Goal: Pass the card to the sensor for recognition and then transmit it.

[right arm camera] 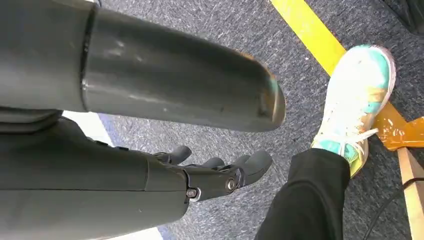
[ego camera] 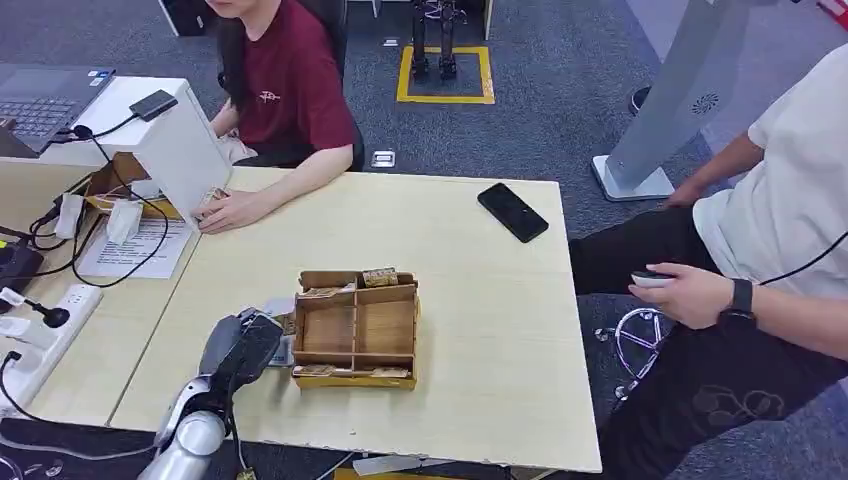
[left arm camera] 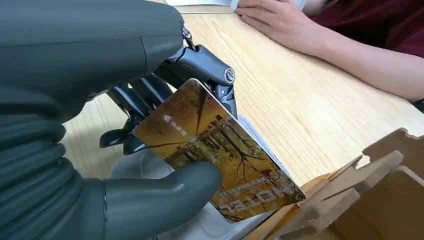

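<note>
Close by the table's near edge, the left hand (left arm camera: 150,165) pinched the card (left arm camera: 220,160) between thumb and fingers, just beside the wooden tray (ego camera: 356,330): the pick looked done, the card already at the sensor. Next it would need lifting clear. Down by the floor, the right hand (right arm camera: 220,175) hung empty, fingers loosely apart.

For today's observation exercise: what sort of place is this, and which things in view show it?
Probably an office or robotics lab: grey carpet with yellow floor marking, a laptop and cables on wooden desks, two seated people, and a second robot's feet.
</note>
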Robot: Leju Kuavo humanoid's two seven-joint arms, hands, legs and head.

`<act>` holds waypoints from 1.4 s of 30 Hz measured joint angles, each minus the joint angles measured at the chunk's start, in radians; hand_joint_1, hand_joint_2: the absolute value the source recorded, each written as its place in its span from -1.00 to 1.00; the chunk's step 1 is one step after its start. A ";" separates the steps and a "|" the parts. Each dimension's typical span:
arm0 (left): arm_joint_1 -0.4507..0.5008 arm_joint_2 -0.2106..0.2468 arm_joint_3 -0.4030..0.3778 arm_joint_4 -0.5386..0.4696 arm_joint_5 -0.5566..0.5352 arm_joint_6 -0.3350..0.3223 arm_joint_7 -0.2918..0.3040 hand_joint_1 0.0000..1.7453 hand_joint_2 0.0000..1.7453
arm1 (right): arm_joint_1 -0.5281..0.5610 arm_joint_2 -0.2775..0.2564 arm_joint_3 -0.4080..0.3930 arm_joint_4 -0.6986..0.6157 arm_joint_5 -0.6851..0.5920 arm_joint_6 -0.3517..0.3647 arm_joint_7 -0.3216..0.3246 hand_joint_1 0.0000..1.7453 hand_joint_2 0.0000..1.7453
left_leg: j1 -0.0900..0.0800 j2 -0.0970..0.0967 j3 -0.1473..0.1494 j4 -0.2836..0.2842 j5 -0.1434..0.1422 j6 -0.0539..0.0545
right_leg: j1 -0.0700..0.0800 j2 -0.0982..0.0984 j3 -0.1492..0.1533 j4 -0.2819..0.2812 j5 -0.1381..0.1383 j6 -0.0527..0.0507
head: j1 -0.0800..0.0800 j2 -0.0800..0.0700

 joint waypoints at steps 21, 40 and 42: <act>-0.047 -0.018 0.000 0.092 -0.081 0.018 0.025 1.00 1.00 | -0.005 0.005 0.028 0.000 0.000 -0.005 -0.018 -1.00 -1.00 | 0.000 0.000 0.002 0.000 0.000 0.000 | 0.000 -0.001 0.003 0.000 0.000 0.000 | 0.000 0.000; -0.078 -0.034 0.000 0.165 -0.135 0.040 0.040 1.00 1.00 | -0.009 0.009 0.054 0.000 0.000 -0.005 -0.019 -1.00 -1.00 | 0.000 -0.001 0.009 0.000 0.001 0.000 | 0.000 -0.001 0.010 0.000 0.000 0.000 | 0.000 0.000; -0.078 -0.034 0.000 0.166 -0.135 0.040 0.040 1.00 1.00 | -0.009 0.009 0.055 0.000 0.000 -0.005 -0.019 -1.00 -1.00 | 0.000 -0.001 0.009 0.000 0.001 0.000 | 0.000 -0.001 0.010 0.000 0.001 0.000 | 0.000 0.000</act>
